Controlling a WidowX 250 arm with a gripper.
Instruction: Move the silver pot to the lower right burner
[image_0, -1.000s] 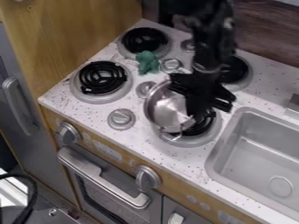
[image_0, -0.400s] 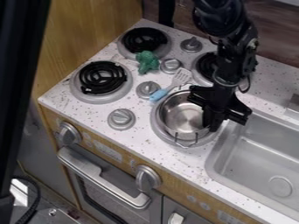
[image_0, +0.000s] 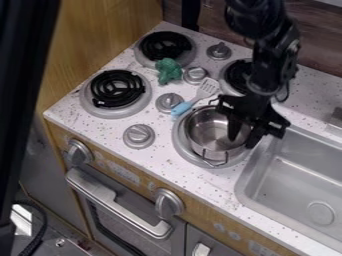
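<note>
The black gripper (image_0: 243, 136) hangs over the right side of the silver pot (image_0: 206, 131), its fingers parted. One finger reaches down inside the pot and the other stands by its right rim; whether either touches the metal, I cannot tell. The pot sits upright on the lower right burner (image_0: 184, 148), slightly toward the burner's right side, with one wire handle at the front and another at the back. The gripper hides part of the right rim.
Behind the pot lies a blue-handled spatula (image_0: 182, 108), near a burner knob (image_0: 169, 102). A green toy (image_0: 168, 70) lies between the left burners and another knob (image_0: 195, 75). The sink (image_0: 302, 172) is to the right.
The pot, tilted at first, has come down level on the burner and then shifted slightly right. The gripper has moved right, and its fingers have spread apart.
</note>
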